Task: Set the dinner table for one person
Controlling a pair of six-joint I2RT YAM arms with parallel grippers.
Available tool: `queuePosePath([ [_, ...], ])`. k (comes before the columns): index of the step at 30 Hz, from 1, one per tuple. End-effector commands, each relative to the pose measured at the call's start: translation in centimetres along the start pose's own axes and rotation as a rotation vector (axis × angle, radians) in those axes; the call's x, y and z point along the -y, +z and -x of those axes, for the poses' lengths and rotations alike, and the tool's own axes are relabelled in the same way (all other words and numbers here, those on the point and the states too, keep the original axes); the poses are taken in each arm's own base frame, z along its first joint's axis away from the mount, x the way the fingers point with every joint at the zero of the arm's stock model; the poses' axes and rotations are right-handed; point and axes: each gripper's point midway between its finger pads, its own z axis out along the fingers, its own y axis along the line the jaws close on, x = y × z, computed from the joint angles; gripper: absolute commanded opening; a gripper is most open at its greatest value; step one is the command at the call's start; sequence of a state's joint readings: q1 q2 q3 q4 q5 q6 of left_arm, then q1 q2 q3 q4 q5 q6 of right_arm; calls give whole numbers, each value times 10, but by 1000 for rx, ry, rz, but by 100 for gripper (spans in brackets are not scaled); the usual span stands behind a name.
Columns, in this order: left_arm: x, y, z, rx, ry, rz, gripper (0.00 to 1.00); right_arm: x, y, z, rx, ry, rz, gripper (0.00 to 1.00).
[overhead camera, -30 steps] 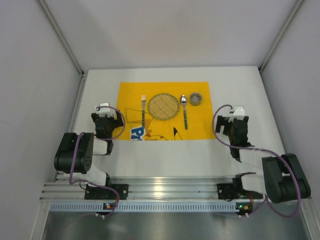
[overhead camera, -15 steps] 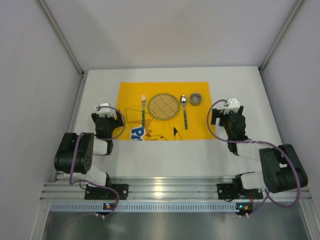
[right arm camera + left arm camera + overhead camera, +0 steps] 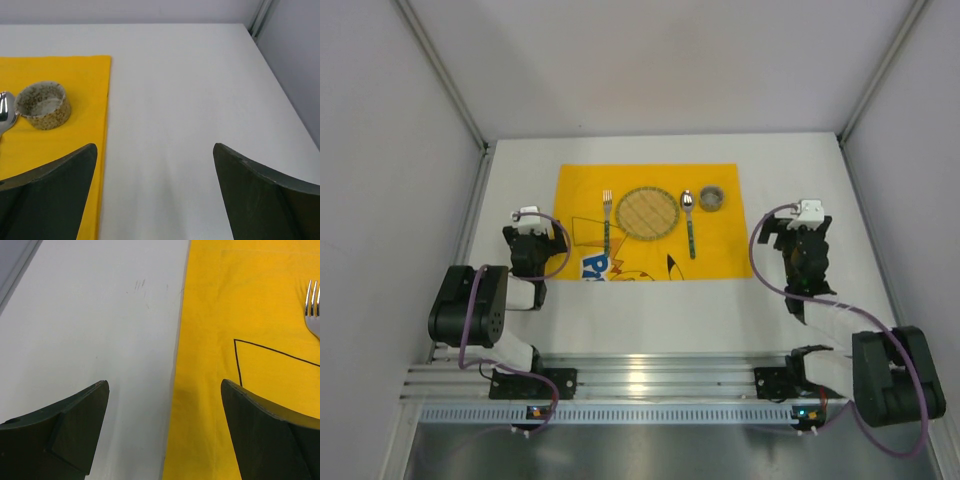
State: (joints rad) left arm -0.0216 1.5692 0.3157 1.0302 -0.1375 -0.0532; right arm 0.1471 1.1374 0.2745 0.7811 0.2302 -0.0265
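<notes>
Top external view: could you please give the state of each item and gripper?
Yellow mat: spread flat on the dinner table.
Plate: flat on the mat, empty.
Fork: lying left of the plate, tines pointing far.
Spoon: lying right of the plate, bowl end far.
Cup: upright, apparently empty.
Left gripper: open, empty.
Right gripper: open, empty.

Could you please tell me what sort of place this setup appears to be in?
Probably a robotics lab cell, not a dining room: plain panel walls enclose the white table, arms bolted to an aluminium rail, a staged setting on a yellow mat.
</notes>
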Motion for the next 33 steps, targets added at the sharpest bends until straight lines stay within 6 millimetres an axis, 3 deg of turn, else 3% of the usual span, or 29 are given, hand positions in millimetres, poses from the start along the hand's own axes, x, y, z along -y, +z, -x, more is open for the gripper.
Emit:
queuePosePath([
  [1, 4, 1, 16, 68, -17, -20, 98, 14, 7, 12, 38, 33, 30, 100],
  [2, 4, 1, 16, 68, -17, -19, 99, 15, 9, 9, 38, 34, 35, 100],
  [3, 4, 1, 16, 68, -17, -19, 98, 17, 13, -7, 3, 32, 39, 100],
  [5, 4, 1, 16, 70, -17, -17, 98, 10, 21, -5, 48, 28, 110, 100],
  [6, 4, 1, 16, 67, -17, -20, 98, 4, 25, -20, 17, -11, 152, 100],
  [7, 4, 1, 16, 68, -17, -19, 98, -1, 30, -13, 56, -16, 181, 100],
  [9, 4, 1, 16, 70, -17, -19, 98, 12, 23, -32, 26, 35, 110, 100],
  [10, 4, 1, 16, 68, -17, -20, 99, 16, 24, -23, 65, 37, 93, 100],
  [15, 4, 1, 16, 68, -17, -19, 98, 17, 26, -20, 69, 36, 75, 100],
  [33, 4, 1, 16, 70, -17, -20, 98, 17, 29, -24, 40, 23, 49, 100],
])
